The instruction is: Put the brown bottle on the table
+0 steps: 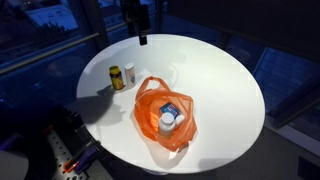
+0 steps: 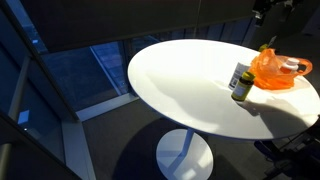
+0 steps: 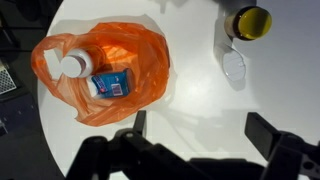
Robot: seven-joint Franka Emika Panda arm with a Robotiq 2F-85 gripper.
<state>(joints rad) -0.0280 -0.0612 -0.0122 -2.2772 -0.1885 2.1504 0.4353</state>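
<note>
Hanging open over the round white table (image 1: 225, 110), well clear of its top: the gripper (image 3: 198, 128), jaws spread wide, clasping nothing (touching nothing either). Ahead of it and off to one side in the wrist view, an orange plastic bag (image 3: 140, 50) cradling a white-capped bottle (image 3: 74, 65). Ahead on the opposite side, upright on the bare tabletop outside the bag, the brown bottle (image 3: 250, 22), with a small pale bottle (image 3: 236, 66) just beside it, nearer the gripper.
</note>
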